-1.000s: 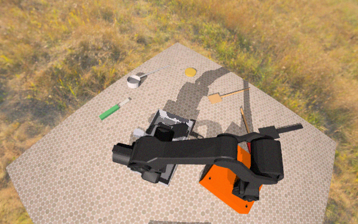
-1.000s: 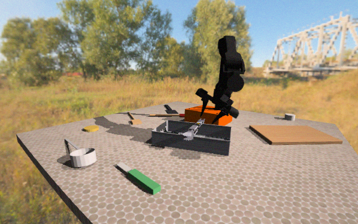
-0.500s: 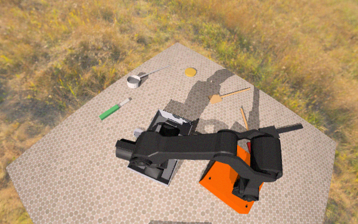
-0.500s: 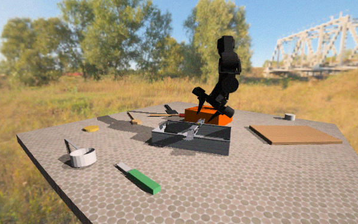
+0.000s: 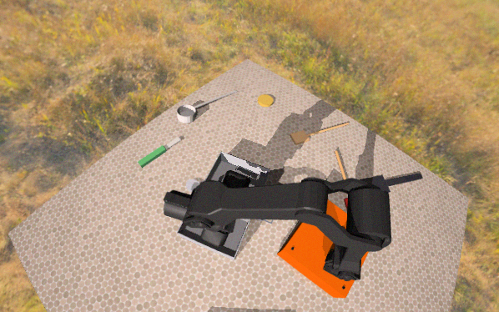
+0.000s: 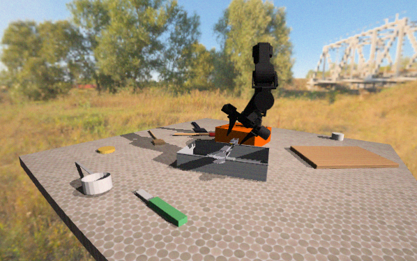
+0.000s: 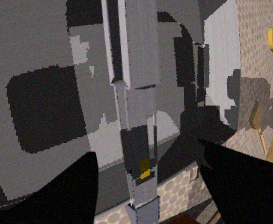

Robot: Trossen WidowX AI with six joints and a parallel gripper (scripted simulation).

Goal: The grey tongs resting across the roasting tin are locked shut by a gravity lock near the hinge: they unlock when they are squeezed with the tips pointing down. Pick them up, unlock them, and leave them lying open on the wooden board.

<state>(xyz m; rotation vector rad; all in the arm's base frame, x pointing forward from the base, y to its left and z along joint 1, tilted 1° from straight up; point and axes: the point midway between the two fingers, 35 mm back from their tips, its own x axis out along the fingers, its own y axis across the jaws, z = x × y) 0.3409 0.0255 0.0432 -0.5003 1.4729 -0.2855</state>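
The grey tongs (image 6: pixel 222 153) (image 7: pixel 139 55) lie across the dark roasting tin (image 5: pixel 233 239) (image 6: pixel 249 171) (image 7: pixel 222 55). In the top view the arm hides most of them; only a pale end (image 5: pixel 193 184) shows beyond the tin's rim. A yellow mark (image 7: pixel 145 174) sits on the tongs near the end by the orange base. My gripper (image 6: pixel 234 139) (image 7: pixel 146 154) is open and points down at a slant. Its fingers stand apart on either side of the tongs near the yellow mark; contact cannot be seen. The wooden board (image 6: pixel 346 157) lies right of the tin in the exterior view.
The orange base (image 5: pixel 306 250) (image 6: pixel 221 135) stands close behind the tin. A white pan (image 5: pixel 186 118) (image 6: pixel 93 185), green-handled tool (image 5: pixel 152 156) (image 6: pixel 167 209), yellow disc (image 5: pixel 265 100) (image 6: pixel 106 150), wooden spatula (image 5: pixel 299 137) (image 6: pixel 158 142) and grey cylinder (image 6: pixel 337 136) lie around.
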